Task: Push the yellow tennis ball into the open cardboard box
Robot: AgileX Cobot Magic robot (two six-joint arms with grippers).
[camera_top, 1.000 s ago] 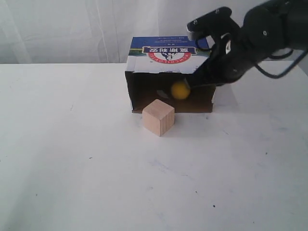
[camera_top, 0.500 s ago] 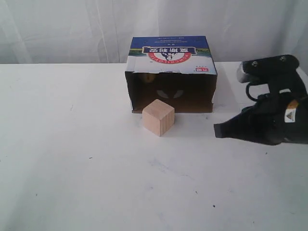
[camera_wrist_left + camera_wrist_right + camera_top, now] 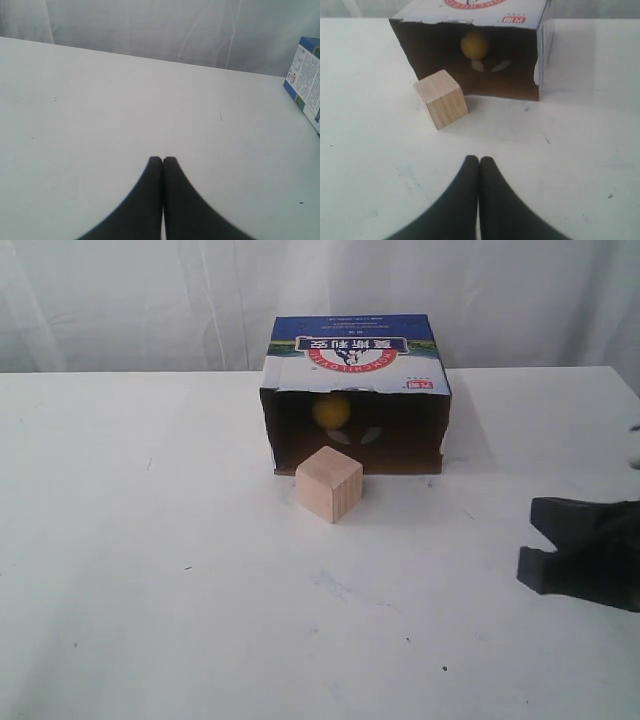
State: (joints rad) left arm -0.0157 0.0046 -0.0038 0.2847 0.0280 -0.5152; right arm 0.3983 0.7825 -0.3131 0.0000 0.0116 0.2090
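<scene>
Left gripper (image 3: pixel 163 160) hangs over the bare table (image 3: pixel 150 540) with its two fingers pressed together and nothing between them. It is well apart from the open cardboard box (image 3: pixel 355 350), and only a side panel of the box shows at the edge of its wrist view.

A pale wooden cube (image 3: pixel 329 483) stands just in front of the box's mouth, toward the left half of the opening and not touching the carton.

The box lies on its side with its dark mouth facing forward. The yellow tennis ball (image 3: pixel 331 410) sits inside, deep toward the back and left of the middle of the opening. Two pale oval patches can also be made out in there.

The right gripper (image 3: pixel 479 159) is in front of the box and well off to its right. Its fingers are also closed and empty.

The push looks done, so the step in hand is probably clearing away. To do that well, keep the closed tips away from the box and the cube so nothing jolts the ball out again. If the ball does roll toward the mouth, push it straight into the box past the cube's right side.
</scene>
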